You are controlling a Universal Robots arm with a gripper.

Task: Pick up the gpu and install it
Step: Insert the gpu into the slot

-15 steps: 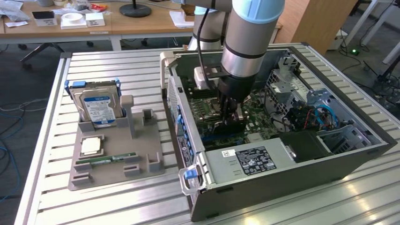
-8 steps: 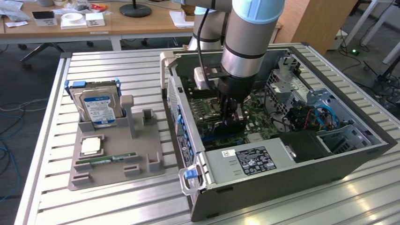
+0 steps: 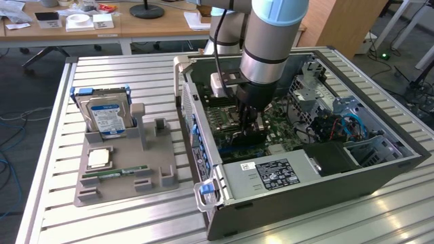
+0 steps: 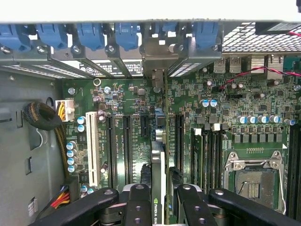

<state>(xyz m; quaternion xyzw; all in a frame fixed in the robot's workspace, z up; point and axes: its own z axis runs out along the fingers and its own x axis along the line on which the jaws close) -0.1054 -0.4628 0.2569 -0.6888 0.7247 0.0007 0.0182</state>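
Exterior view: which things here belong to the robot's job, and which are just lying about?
In use: gripper, holding the gpu; motherboard inside the computer case.
Lying about: hard drive, RAM stick, processor chip, on the grey holder.

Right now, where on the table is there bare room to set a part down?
Bare slats lie between the grey tray and the table's near edge, and behind the hard drive toward the far edge. The strip between tray and computer case is narrow. Inside the case it is crowded: the fingers hold the gpu over the motherboard.
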